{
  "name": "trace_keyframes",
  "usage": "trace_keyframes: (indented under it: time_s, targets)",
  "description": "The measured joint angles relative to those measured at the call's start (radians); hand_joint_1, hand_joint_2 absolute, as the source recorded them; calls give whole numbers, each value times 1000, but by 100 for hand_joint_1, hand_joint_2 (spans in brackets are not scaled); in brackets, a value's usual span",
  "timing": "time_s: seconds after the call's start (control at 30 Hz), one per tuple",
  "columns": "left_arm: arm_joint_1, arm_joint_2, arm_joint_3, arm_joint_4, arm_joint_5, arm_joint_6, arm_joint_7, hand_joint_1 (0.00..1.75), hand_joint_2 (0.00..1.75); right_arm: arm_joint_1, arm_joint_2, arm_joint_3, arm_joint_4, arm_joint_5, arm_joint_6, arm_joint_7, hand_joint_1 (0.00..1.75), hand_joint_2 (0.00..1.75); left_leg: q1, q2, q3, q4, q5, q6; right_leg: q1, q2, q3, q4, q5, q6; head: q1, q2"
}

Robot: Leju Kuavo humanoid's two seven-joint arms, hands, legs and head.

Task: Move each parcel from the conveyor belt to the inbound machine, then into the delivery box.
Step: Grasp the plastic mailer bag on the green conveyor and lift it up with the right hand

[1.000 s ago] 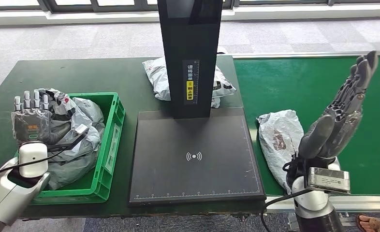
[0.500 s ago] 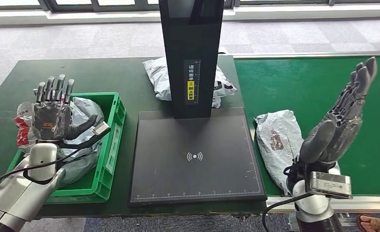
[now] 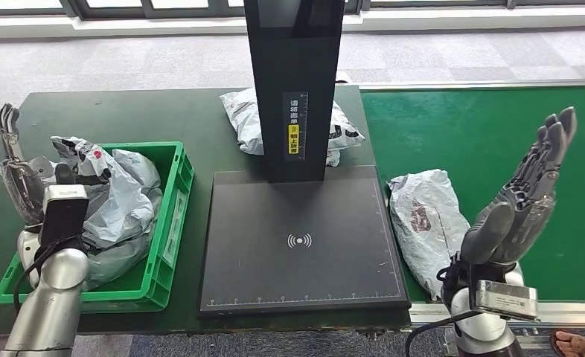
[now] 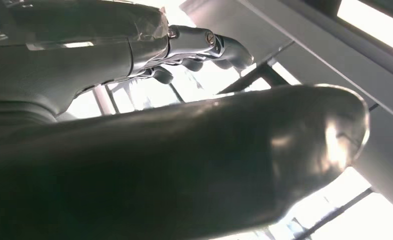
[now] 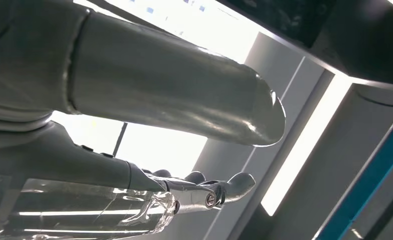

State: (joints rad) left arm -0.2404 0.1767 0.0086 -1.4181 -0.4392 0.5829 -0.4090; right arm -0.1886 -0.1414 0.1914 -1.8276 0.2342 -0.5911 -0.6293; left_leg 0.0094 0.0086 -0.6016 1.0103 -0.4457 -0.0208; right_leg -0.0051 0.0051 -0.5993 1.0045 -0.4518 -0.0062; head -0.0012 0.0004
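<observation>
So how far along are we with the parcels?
Done: grey parcels lie in the green delivery box. In hand: nothing; the left hand by the box and the right hand over the conveyor belt are both open. Left: the parcel on the belt, and another parcel behind the inbound machine.

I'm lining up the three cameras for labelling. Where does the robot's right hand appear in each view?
Head view: right hand at the right, raised above the green conveyor belt, fingers straight, beside a grey parcel.
Right wrist view: right hand enters from the left edge, thumb across the middle, against ceiling lights.
Left wrist view: not in it.
Shared landmark: the hand itself.
</observation>
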Motion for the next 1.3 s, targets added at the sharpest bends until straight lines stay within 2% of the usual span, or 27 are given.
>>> trace_keyframes:
  time_s: [0.07, 0.17, 0.2, 0.3, 0.33, 0.47, 0.57, 0.73, 0.93, 1.1, 1.3]
  targets:
    - [24, -9, 1, -42, 115, -84, -45, 0, 0, -12, -10, -2, 9, -19, 12, 29, 0, 0, 0, -1, 0, 0, 0, 0, 0, 0, 0, 0, 0, 0, 0, 0]
    - [52, -21, -6, -86, 225, -189, -59, 0, 0, -34, -27, -8, 44, -53, 62, 90, 0, 0, 0, -1, 0, 0, 0, 0, 0, 0, 0, 0, 0, 0, 0, 0]
    - [59, -24, -11, -97, 244, -211, -58, 0, 0, -41, -33, -13, 61, -63, 79, 106, 0, 44, 0, -1, 0, 0, 0, 0, 0, -1, 1, 0, 0, 1, 0, 0]
    - [76, -33, -23, -119, 268, -237, -57, 0, 131, -59, -45, -28, 104, -81, 113, 140, 0, 175, -1, -2, 0, 0, 0, 1, 0, -1, 1, 0, 0, 1, 0, 0]
    - [79, -36, -25, -124, 276, -244, -57, 0, 175, -67, -47, -33, 119, -89, 125, 160, 0, 175, -1, -2, 0, 0, 0, 1, 0, -1, 1, 0, 0, 1, 0, 0]
    - [85, -46, -43, -138, 293, -260, -59, 0, 175, -140, -61, -65, 256, -145, 232, 289, 0, 175, -1, -2, 0, 0, 1, 1, 0, -1, 1, 0, 1, 1, 0, 0]
    - [85, -50, -58, -139, 295, -256, -60, 0, 175, -214, -83, -93, 408, -161, 304, 341, 0, 175, -1, -3, 0, 1, 1, 2, 0, -2, 1, 0, 2, 2, 0, 0]
    - [84, -57, -77, -138, 290, -249, -64, 0, 175, -317, -121, -126, 632, -147, 354, 349, 0, 175, -1, -4, -1, 1, 2, 2, -1, -3, 1, 0, 2, 2, 0, 0]
    - [83, -60, -89, -138, 289, -246, -66, 0, 175, -352, -133, -128, 735, -136, 360, 352, 0, 175, -1, -4, -1, 1, 1, 2, 0, -3, 1, 0, 2, 2, 0, 0]
    - [69, -61, -100, -137, 258, -242, -67, 0, 175, -397, -164, -128, 852, 14, 449, 491, 0, 175, -1, -6, -1, 1, 2, 3, 0, -5, 1, 0, 1, 2, 0, 0]
    - [41, -61, -124, -136, 205, -261, -43, 0, 175, -411, -209, -95, 1039, 218, 511, 500, 0, 175, -1, -11, -2, 2, 2, 3, -1, -9, 2, 0, 1, 2, 0, 0]
